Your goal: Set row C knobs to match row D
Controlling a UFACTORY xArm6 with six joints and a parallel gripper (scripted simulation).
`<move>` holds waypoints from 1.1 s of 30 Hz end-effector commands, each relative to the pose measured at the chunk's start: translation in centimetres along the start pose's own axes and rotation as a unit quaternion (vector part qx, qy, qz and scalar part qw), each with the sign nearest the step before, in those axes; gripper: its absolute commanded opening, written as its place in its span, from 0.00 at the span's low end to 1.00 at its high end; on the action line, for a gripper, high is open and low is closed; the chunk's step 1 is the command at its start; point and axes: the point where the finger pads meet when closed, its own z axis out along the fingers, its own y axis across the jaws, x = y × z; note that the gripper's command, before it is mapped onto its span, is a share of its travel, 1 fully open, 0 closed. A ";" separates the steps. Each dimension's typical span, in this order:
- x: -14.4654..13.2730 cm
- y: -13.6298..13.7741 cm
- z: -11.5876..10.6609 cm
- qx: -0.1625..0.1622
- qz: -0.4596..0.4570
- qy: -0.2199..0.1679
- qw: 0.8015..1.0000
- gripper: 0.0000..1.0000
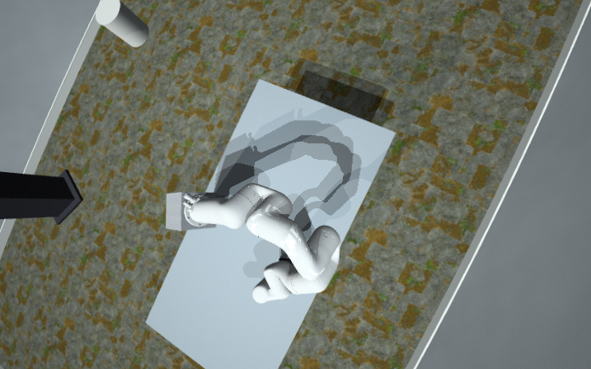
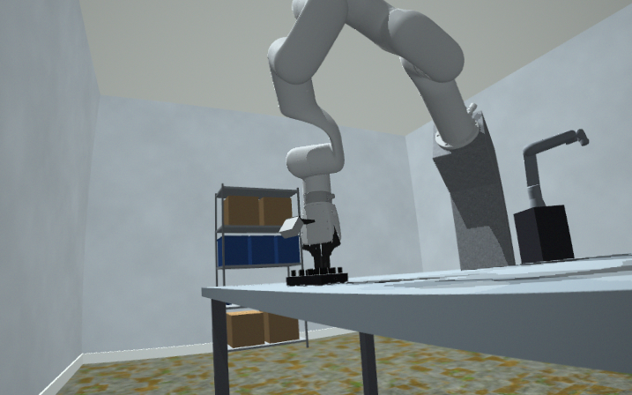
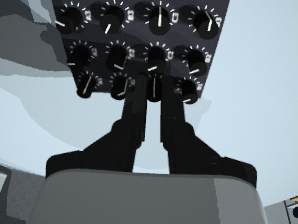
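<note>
The black knob box (image 2: 316, 279) (image 3: 137, 39) stands on the table. In the wrist view its names stand to the right of the knobs. My gripper (image 2: 323, 267) (image 3: 154, 89) points down and is shut on knob C1 (image 3: 154, 93), whose line points up in the wrist view. Knob D1 (image 3: 189, 95) points lower left. Knobs C2 (image 3: 156, 64) and D2 (image 3: 197, 67) both point left and slightly down. Knob C3 (image 3: 159, 28) points straight up, D3 (image 3: 206, 30) up and slightly right. Knobs C4 and D4 are outside the wrist view.
Knobs B1 (image 3: 119, 91) and D1 stand close outside the fingers, with A1 (image 3: 85, 92) farther left. The pale table (image 1: 223, 284) (image 2: 406, 318) has an edge near the box. A shelf rack (image 2: 259, 228) and another arm on a black block (image 2: 544, 235) stand beyond.
</note>
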 end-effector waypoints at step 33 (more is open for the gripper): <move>0.0 0.1 -0.1 -0.001 -0.302 0.000 0.953 0.08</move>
